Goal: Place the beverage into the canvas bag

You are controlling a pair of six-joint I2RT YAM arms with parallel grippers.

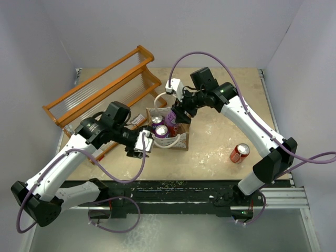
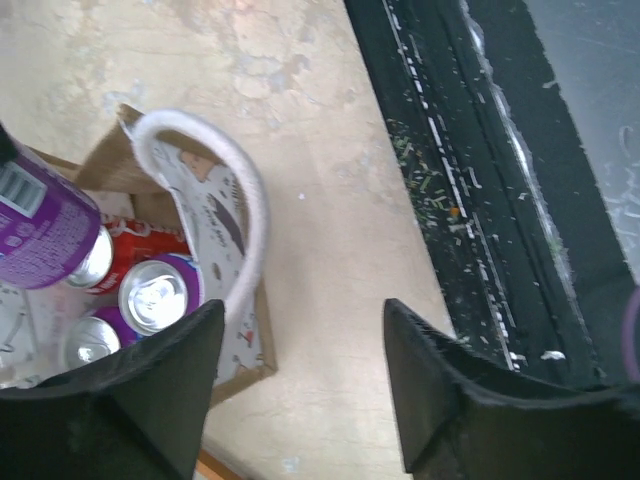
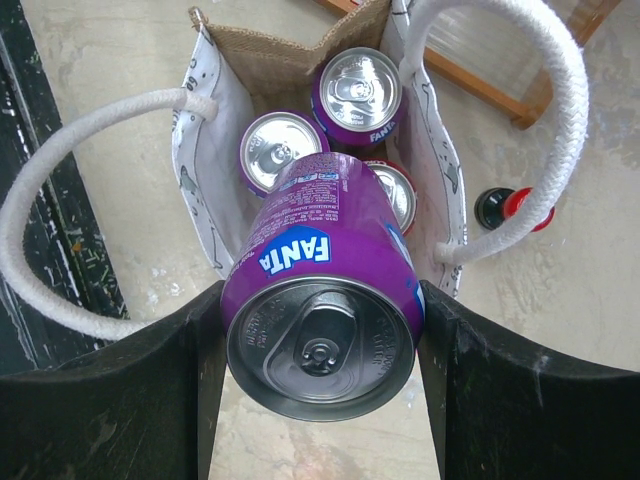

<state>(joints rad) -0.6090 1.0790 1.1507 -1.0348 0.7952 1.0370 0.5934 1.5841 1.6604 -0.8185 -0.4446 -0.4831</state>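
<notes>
My right gripper (image 3: 320, 290) is shut on a purple Fanta can, the beverage (image 3: 322, 255), which it holds tilted over the open mouth of the canvas bag (image 3: 197, 185). Two purple cans (image 3: 360, 95) and a red can (image 3: 398, 192) stand inside the bag. From above, the held can (image 1: 171, 118) hangs at the bag's (image 1: 178, 140) far side under the right gripper (image 1: 178, 114). My left gripper (image 1: 143, 142) is at the bag's left side, open with nothing between its fingers (image 2: 160, 380). One white rope handle (image 2: 245, 200) arches just beside it.
A red can (image 1: 240, 153) stands on the table to the right of the bag. An orange rack (image 1: 105, 89) lies at the back left. A small red and black object (image 3: 510, 205) sits on the table beside the bag. The table's black front rail (image 2: 480, 180) runs close by.
</notes>
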